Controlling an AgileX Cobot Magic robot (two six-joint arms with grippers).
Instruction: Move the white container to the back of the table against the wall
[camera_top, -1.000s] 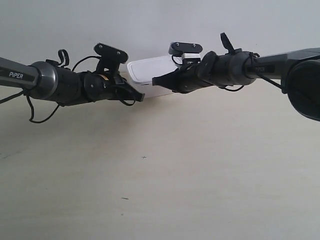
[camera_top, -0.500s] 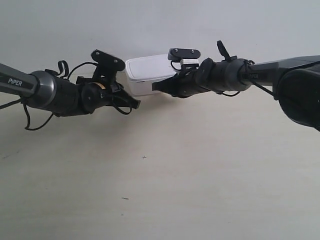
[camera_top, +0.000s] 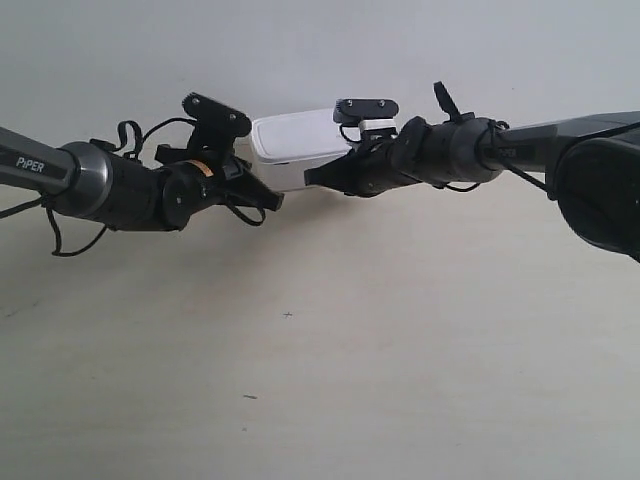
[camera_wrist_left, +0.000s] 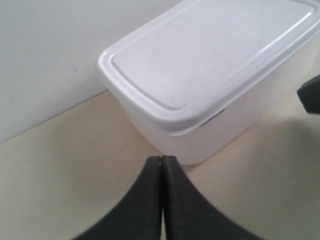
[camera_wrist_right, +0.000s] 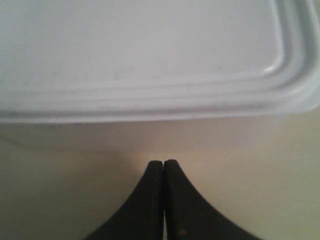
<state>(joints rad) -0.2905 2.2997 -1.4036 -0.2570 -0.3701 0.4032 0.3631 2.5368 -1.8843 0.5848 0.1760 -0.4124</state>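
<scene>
The white container (camera_top: 295, 140) rests on the table (camera_top: 350, 330) at the back, close to the wall (camera_top: 300, 50). In the left wrist view the container (camera_wrist_left: 210, 65) has a corner near the wall (camera_wrist_left: 45, 55). My left gripper (camera_wrist_left: 162, 159), on the arm at the exterior view's left (camera_top: 278, 200), is shut and empty, its tips just short of the box's near corner. My right gripper (camera_wrist_right: 163, 163) is shut too, its tips at the foot of the container's (camera_wrist_right: 140, 55) long side, reaching in from the exterior view's right (camera_top: 310, 176).
The pale tabletop carries only a few tiny dark specks (camera_top: 288, 315) in front of the arms. The right gripper's black tip (camera_wrist_left: 310, 95) shows at the edge of the left wrist view, beside the box.
The container has slid back and a little up toward the wall, pushed by the right gripper. The left gripper drew slightly away from the box; in the last half second little moved.
</scene>
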